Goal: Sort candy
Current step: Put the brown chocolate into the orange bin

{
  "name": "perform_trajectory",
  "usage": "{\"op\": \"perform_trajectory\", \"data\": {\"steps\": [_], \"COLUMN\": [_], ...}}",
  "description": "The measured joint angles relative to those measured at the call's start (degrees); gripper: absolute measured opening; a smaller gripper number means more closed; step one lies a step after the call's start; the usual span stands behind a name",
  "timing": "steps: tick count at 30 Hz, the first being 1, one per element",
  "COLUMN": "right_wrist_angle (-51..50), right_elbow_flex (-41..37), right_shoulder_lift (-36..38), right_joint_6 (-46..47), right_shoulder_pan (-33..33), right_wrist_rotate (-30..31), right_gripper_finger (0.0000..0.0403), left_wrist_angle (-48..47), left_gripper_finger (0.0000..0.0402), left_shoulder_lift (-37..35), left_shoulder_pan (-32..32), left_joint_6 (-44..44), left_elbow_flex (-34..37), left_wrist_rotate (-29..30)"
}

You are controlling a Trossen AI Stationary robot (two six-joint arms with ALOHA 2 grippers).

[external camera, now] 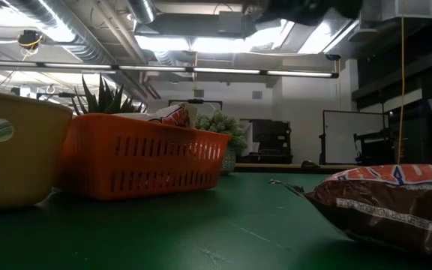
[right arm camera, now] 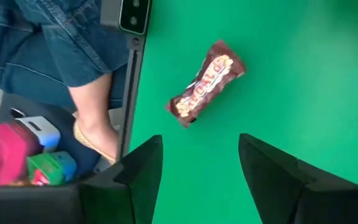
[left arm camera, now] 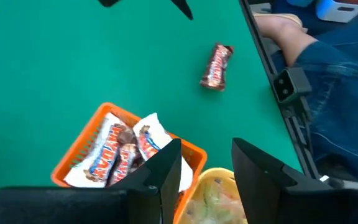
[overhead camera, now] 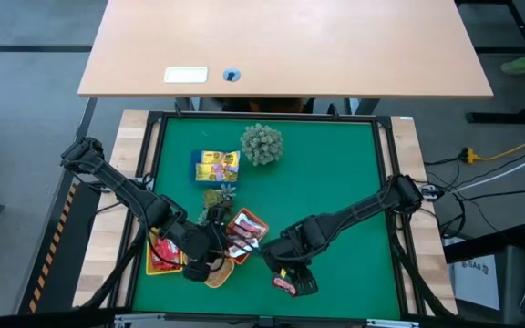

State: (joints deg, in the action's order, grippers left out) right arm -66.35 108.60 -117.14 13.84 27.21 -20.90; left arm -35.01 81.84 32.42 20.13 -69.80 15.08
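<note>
A dark brown candy bar (right arm camera: 207, 81) lies flat on the green mat near the table's near edge, also seen in the left wrist view (left arm camera: 216, 66) and close up in the low view (external camera: 396, 202). My right gripper (right arm camera: 201, 168) is open and hovers above the mat just short of that bar (overhead camera: 285, 285). My left gripper (left arm camera: 207, 168) is open above the orange tray (left arm camera: 79, 163), which holds dark brown bars, and above a yellow tray (left arm camera: 219, 193) with greenish pieces. Red packets (overhead camera: 162, 255) lie in another yellow tray. Yellow packets (overhead camera: 217, 167) lie farther back.
A spiky pale green plant ball (overhead camera: 261, 144) stands on the mat's far part. A small spiky green plant stands near the yellow packets. A person's leg in jeans (right arm camera: 73, 43) shows beyond the table's near edge. The mat's right half (overhead camera: 344, 173) is bare.
</note>
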Motion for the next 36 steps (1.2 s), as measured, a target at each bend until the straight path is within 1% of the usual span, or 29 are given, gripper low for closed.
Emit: {"op": "perform_trajectory", "data": {"steps": [3,6,9,12,16,18,22,25,30,36], "right_wrist_angle": [-0.1,-0.8,-1.7,-3.0,-8.5,-12.3,-14.7,-14.5,-14.1,-8.8], "right_elbow_flex": [-0.1,-0.2,-0.2,-0.2,-0.2,-0.4,-0.4,-0.4,-0.4,-2.9], "right_shoulder_lift": [0.0,0.6,1.4,2.3,3.6,4.4,5.5,5.7,5.7,5.8], "right_joint_6": [2.5,2.9,2.7,2.2,3.3,6.0,9.4,13.0,21.2,35.6], "right_shoulder_pan": [0.8,1.5,1.6,1.6,1.8,2.6,5.5,8.2,12.8,18.8], "right_wrist_rotate": [-0.4,0.6,4.1,7.8,12.8,14.6,19.0,22.0,26.6,34.6], "right_gripper_finger": [0.0211,0.0211,0.0211,0.0211,0.0211,0.0211,0.0211,0.0211,0.0211,0.0211], "left_wrist_angle": [0.0,0.4,1.4,4.4,6.1,5.8,6.0,6.1,6.1,6.2], "left_gripper_finger": [0.0127,0.0127,0.0127,0.0127,0.0127,0.0127,0.0127,0.0127,0.0127,0.0127], "left_shoulder_lift": [0.0,0.0,0.0,0.2,0.8,0.5,0.7,0.7,0.7,0.7], "left_shoulder_pan": [0.0,0.0,0.3,0.5,0.7,1.1,1.4,1.5,1.5,1.5], "left_joint_6": [0.1,0.0,0.1,0.3,0.3,0.8,1.1,1.1,1.0,0.9], "left_elbow_flex": [0.0,0.0,0.0,0.0,0.0,0.0,0.0,0.0,0.0,0.0], "left_wrist_rotate": [-4.0,-10.0,-14.2,-18.2,-23.5,-24.3,-24.7,-24.4,-22.4,-19.8]}}
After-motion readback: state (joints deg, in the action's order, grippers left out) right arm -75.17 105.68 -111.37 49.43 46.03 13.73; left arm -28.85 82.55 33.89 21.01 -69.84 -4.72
